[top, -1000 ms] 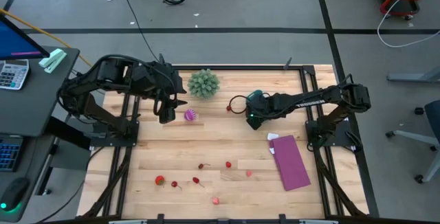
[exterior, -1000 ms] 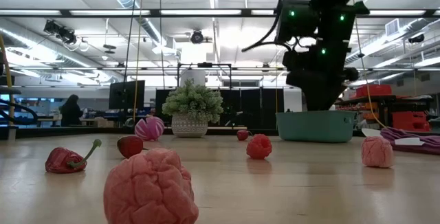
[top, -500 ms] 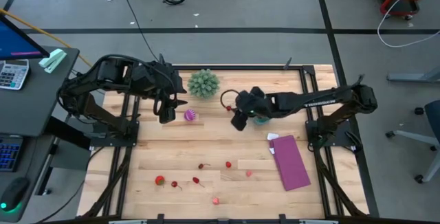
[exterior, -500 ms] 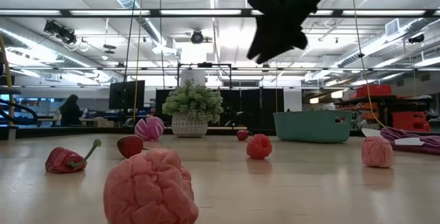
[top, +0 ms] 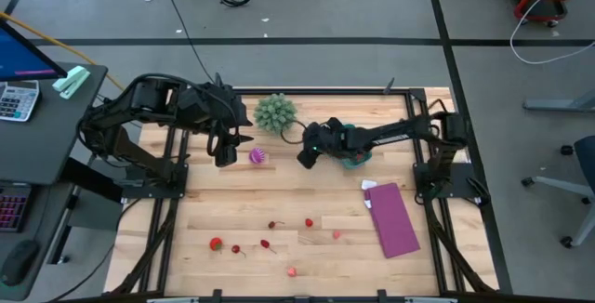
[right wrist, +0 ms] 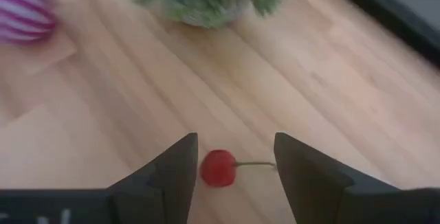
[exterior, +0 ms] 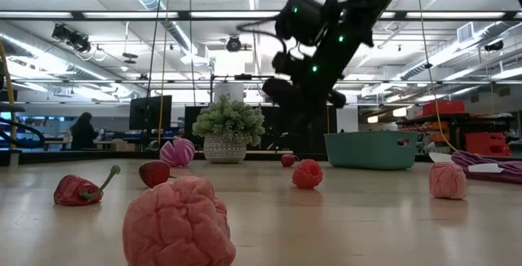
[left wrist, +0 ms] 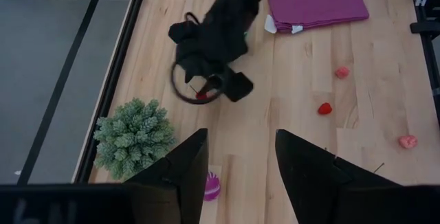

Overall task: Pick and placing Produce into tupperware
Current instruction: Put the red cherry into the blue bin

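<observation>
My right gripper (top: pixel 305 157) is open and hovers above a small red cherry (right wrist: pixel 218 168) with a stem, which lies on the wood between the fingers in the right wrist view. The teal tub (exterior: pixel 373 149) stands on the table just to its right, partly under the right arm (top: pixel 390 136). My left gripper (left wrist: pixel 237 162) is open and waits above the purple-pink striped ball (top: pixel 257 156), which rests on the table. Several small red and pink pieces (top: pixel 309 222) lie scattered toward the near edge.
The potted green plant (top: pixel 275 112) sits near the far edge, close behind the cherry. A flat purple sheet (top: pixel 395 219) lies at the table's right. In the low view, a big pink piece (exterior: pixel 178 221) and a red pepper (exterior: pixel 77 190) lie close to the near edge.
My right gripper has left the place over the teal tub and swung toward the table's left, rising on the way and then coming lower above the cherry near the potted green plant. The left arm has kept still.
</observation>
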Tool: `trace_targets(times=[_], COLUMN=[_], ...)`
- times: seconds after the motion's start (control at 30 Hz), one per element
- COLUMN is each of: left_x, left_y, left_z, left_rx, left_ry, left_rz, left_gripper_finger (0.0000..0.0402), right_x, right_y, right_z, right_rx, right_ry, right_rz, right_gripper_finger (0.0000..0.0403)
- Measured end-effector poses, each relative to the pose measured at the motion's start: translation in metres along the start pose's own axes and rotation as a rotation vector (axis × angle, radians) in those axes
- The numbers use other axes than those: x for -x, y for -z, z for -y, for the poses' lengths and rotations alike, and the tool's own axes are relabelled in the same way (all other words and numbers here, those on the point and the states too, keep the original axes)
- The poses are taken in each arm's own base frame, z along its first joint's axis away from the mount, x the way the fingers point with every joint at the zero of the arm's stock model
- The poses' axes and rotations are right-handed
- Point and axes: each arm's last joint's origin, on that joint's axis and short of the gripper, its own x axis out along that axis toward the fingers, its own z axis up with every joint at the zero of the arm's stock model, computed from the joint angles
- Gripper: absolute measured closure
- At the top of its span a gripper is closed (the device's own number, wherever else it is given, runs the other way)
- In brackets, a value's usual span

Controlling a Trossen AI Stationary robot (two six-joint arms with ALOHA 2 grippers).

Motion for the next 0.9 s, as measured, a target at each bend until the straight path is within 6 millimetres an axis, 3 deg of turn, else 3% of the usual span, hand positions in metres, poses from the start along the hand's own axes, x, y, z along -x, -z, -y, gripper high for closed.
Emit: trace_targets(times=[0.3,0.9], left_x=[0.000,0.000], left_y=[0.000,0.000], left_z=[0.000,0.000], left_rx=[-0.038,-0.037], left_ry=[0.000,0.000], left_rz=[-0.001,-0.002], left_gripper_finger=[0.0224,0.0229], right_x=[-0.027,-0.027], right_y=[0.010,0.014], right_z=[0.008,0.003], right_rx=[-0.105,-0.060], right_ry=[-0.014,-0.049], right_rz=[-0.094,-0.115], right_gripper_finger=[0.0202,0.0202])
